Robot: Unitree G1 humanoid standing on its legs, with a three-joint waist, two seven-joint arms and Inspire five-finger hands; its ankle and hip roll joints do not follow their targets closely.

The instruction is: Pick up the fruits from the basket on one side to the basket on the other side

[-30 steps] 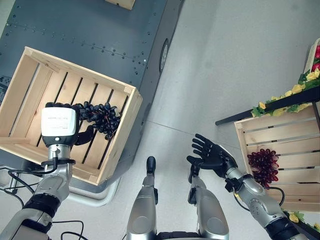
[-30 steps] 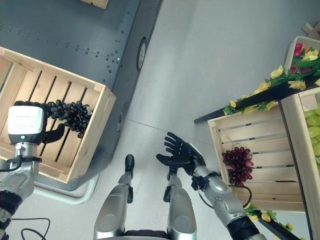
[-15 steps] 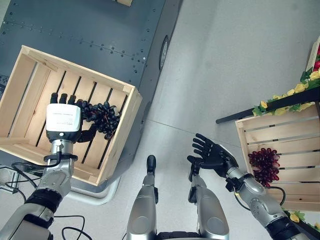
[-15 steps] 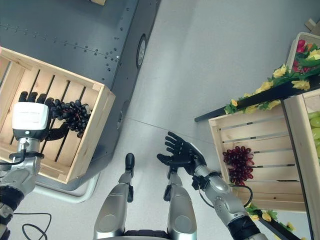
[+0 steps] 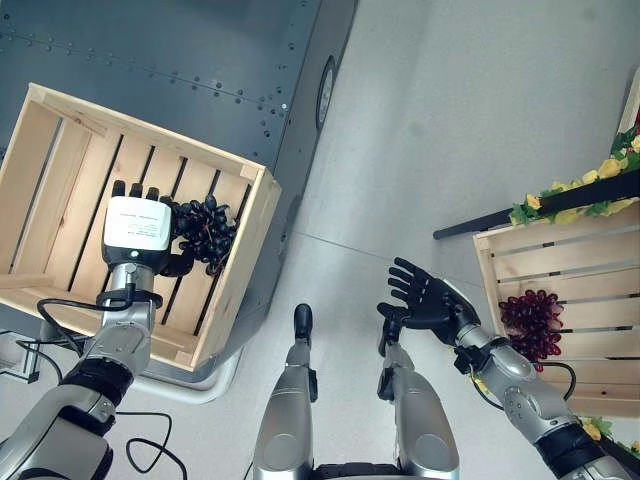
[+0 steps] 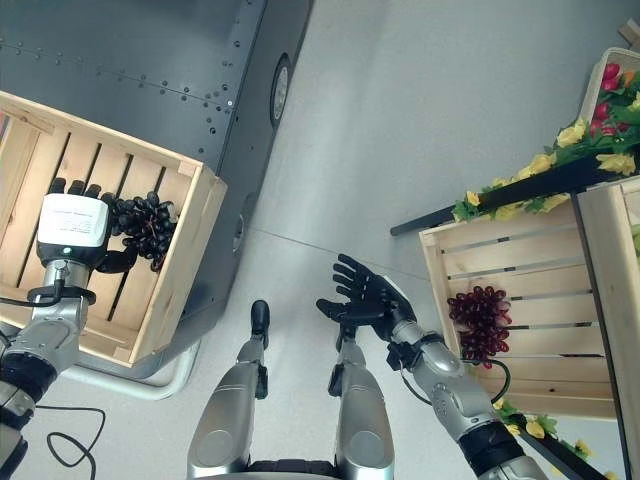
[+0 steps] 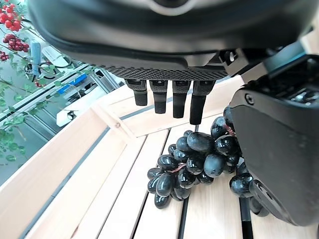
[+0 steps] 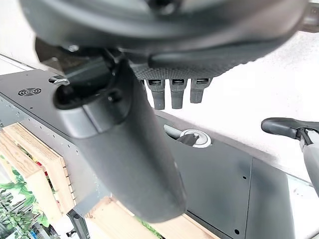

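Note:
A bunch of dark purple grapes (image 5: 207, 232) lies on the slats of the left wooden crate (image 5: 245, 260), near its right wall. My left hand (image 5: 138, 222) hovers in the crate just beside the bunch. In the left wrist view its fingers (image 7: 180, 102) are straight and its thumb (image 7: 279, 164) rests against the grapes (image 7: 199, 159) without closing on them. My right hand (image 5: 430, 300) hangs open over the floor between the crates, holding nothing. A bunch of red grapes (image 5: 532, 320) lies in the right wooden crate (image 5: 600, 255).
The left crate sits on a dark grey riveted metal platform (image 5: 200, 50). A dark shelf edge with yellow flowers and leaves (image 5: 580, 190) runs above the right crate. Grey floor (image 5: 420, 120) spreads between the two crates.
My left hand's fingers have straightened beside the dark grapes, which still lie on the crate slats. The camera has shifted a little. The right hand has stayed put.

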